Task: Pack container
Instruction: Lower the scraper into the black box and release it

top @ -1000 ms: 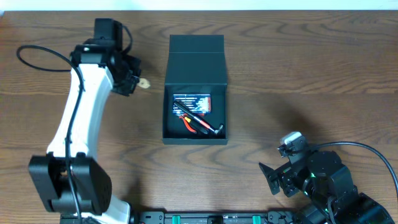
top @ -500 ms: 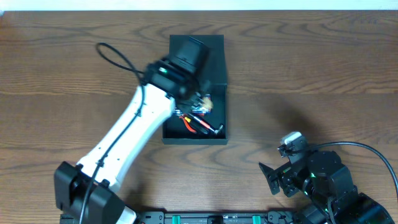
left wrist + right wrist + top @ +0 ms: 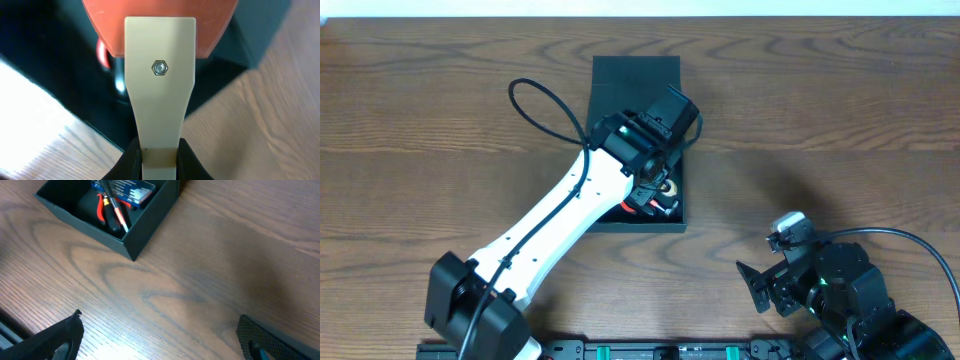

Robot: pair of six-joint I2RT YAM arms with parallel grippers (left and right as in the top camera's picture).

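Observation:
The container (image 3: 634, 72) is a square black-green box with its flap lid open toward the far side. It also shows in the right wrist view (image 3: 146, 226) and the left wrist view (image 3: 260, 35). Inside lie a blue bit case (image 3: 126, 189), red-handled pliers (image 3: 102, 207) and a screwdriver (image 3: 118, 216). My left gripper (image 3: 661, 186) hovers over the box's right half, shut on a flat cream tool (image 3: 160, 95) with a hex nut; an orange-red rounded part (image 3: 160, 22) sits at its far end. My right gripper (image 3: 756, 286) is open and empty over bare table at the near right.
The wooden table (image 3: 820, 130) runs all around the box. My left arm (image 3: 560, 215) crosses diagonally from the near left and hides much of the box's inside from above. A black cable (image 3: 535, 100) loops left of the box.
My left arm has swung right from the table left of the box to over the box, carrying the cream tool. The right arm has not moved.

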